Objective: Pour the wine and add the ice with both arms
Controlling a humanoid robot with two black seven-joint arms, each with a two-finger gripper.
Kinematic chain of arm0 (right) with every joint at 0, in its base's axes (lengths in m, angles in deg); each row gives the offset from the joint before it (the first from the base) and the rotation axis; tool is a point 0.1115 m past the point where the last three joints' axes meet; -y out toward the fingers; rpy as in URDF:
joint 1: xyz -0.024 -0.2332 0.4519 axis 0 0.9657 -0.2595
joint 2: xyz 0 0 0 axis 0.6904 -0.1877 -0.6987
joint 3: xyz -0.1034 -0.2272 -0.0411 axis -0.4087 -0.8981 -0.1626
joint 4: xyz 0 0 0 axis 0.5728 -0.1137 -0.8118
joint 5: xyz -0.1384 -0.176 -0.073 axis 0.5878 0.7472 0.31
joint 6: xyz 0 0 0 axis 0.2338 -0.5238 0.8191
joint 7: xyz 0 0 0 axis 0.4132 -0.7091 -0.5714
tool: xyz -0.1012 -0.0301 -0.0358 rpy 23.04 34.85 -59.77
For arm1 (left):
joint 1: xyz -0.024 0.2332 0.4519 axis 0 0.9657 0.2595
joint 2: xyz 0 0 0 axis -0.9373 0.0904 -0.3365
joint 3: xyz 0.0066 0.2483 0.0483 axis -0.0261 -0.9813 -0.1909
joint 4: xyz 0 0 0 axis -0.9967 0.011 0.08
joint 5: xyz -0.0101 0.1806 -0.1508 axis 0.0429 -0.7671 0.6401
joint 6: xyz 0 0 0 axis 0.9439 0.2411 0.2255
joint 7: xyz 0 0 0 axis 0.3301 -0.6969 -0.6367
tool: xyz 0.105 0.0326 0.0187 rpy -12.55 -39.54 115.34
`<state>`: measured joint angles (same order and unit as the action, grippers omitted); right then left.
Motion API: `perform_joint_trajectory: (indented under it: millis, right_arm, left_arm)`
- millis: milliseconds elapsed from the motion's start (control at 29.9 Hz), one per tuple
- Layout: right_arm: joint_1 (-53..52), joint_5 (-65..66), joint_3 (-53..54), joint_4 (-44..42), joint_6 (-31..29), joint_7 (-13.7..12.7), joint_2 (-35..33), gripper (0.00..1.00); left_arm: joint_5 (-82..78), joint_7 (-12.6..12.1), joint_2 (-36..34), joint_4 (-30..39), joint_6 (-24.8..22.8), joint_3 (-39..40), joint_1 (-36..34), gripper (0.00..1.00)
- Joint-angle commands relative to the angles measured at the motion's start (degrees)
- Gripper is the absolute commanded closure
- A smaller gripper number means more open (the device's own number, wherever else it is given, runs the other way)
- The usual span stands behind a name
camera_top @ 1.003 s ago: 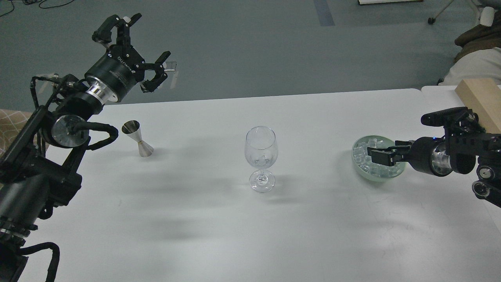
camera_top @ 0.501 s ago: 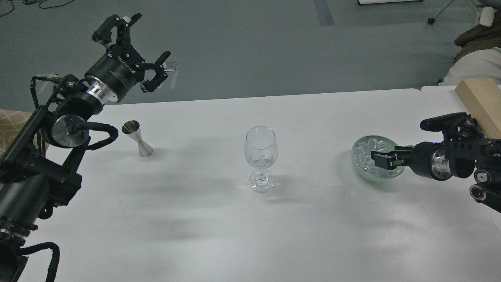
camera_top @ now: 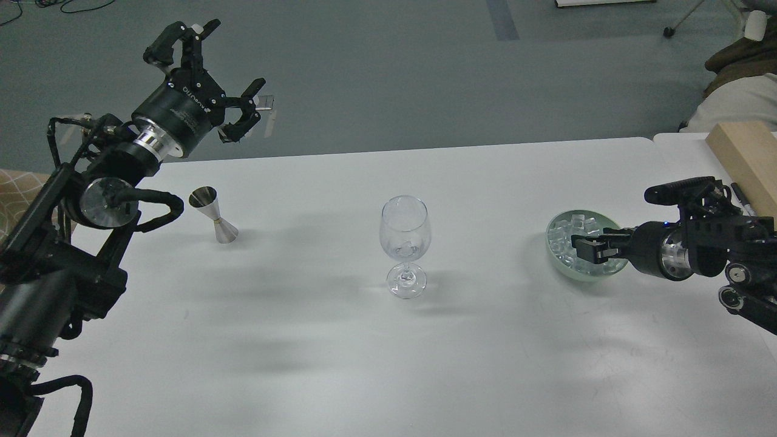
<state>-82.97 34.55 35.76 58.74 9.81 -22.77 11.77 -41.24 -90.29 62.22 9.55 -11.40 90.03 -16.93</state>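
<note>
A clear stemmed wine glass (camera_top: 405,243) stands at the table's middle, with what looks like an ice cube in its bottom. A heap of ice cubes (camera_top: 561,238) lies in a pale green glass bowl (camera_top: 580,277) at the right. My right gripper (camera_top: 583,249) reaches in from the right and sits low over the ice in the bowl; its dark fingers cannot be told apart. My left gripper (camera_top: 212,76) is open and empty, raised above the table's far left corner. A steel jigger (camera_top: 213,216) stands below it. No stream of wine shows.
A wooden block (camera_top: 743,159) and a dark pen (camera_top: 739,195) lie at the right beyond my right arm. A second table (camera_top: 677,145) joins on the right. The table's far edge runs just behind the jigger.
My right gripper has shifted slightly down and left within the bowl. The left arm, glass and jigger have not moved.
</note>
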Motion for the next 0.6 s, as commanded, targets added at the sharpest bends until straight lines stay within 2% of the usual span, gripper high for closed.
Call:
perform_joint_trajectory:
  millis: [0, 401, 468, 568]
  right_arm:
    - [0.07, 0.00, 0.00, -0.11, -0.09, 0.01, 0.32, 0.36]
    - [0.15, 0.00, -0.09, -0.37, -0.35, 0.01, 0.41, 0.36]
    - [0.15, 0.00, -0.09, -0.46, -0.35, 0.01, 0.41, 0.40]
    - [0.15, 0.00, -0.09, -0.81, -0.35, 0.01, 0.41, 0.40]
  left_arm:
    - [0.00, 0.00, -0.07, 0.01, 0.01, 0.00, 0.06, 0.02]
    - [0.00, 0.00, 0.01, 0.01, 0.09, 0.00, -0.20, 0.02]
    - [0.00, 0.00, 0.01, 0.01, 0.09, 0.00, -0.29, 0.02]
    - [0.00, 0.00, 0.01, 0.01, 0.09, 0.00, -0.38, 0.02]
